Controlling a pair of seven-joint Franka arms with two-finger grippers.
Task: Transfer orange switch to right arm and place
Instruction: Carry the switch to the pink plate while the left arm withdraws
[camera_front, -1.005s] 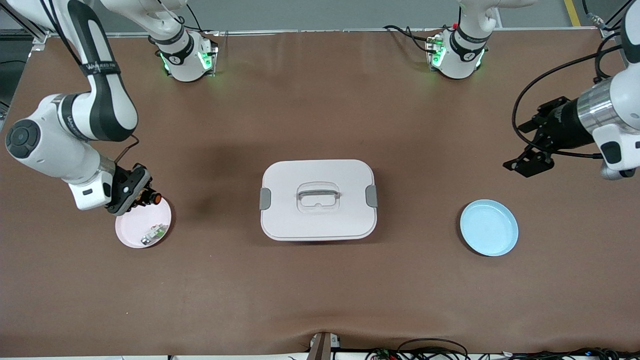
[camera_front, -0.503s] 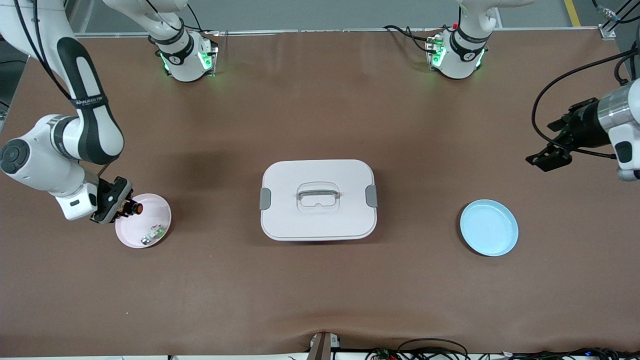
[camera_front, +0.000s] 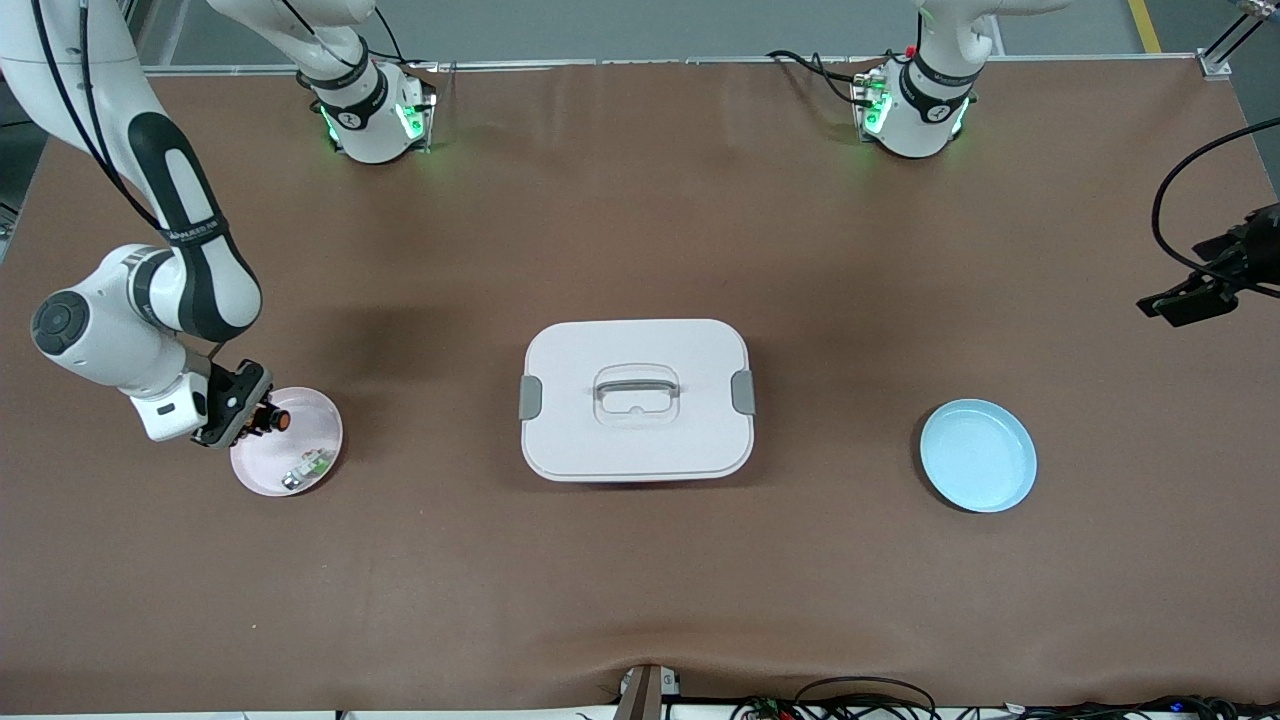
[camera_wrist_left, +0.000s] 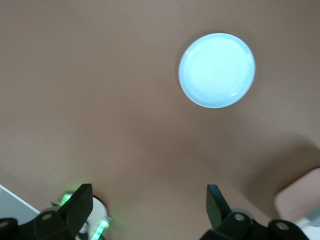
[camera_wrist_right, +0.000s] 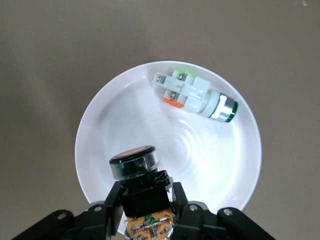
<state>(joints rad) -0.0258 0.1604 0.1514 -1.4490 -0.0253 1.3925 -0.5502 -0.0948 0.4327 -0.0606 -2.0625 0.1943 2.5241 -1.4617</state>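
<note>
The orange switch (camera_front: 281, 420) is a small black cylinder with a round orange face (camera_wrist_right: 134, 159). My right gripper (camera_front: 252, 414) is shut on its black body (camera_wrist_right: 146, 192) and holds it just above the pink plate (camera_front: 300, 435), over the rim toward the right arm's end of the table. A green-white-silver part (camera_wrist_right: 195, 95) lies in that plate (camera_wrist_right: 100, 135). My left gripper (camera_front: 1192, 298) hangs over bare table at the left arm's end, apart from everything. It is open (camera_wrist_left: 148, 205), with nothing between its fingers.
A white lidded box (camera_front: 636, 400) with grey clasps stands mid-table. A light blue plate (camera_front: 978, 455) sits toward the left arm's end and also shows in the left wrist view (camera_wrist_left: 217, 70). Cables run along the table's front edge.
My right gripper has shifted and sunk with the switch, from past the pink plate's rim to just above the plate. The left arm has drawn back toward its end of the table.
</note>
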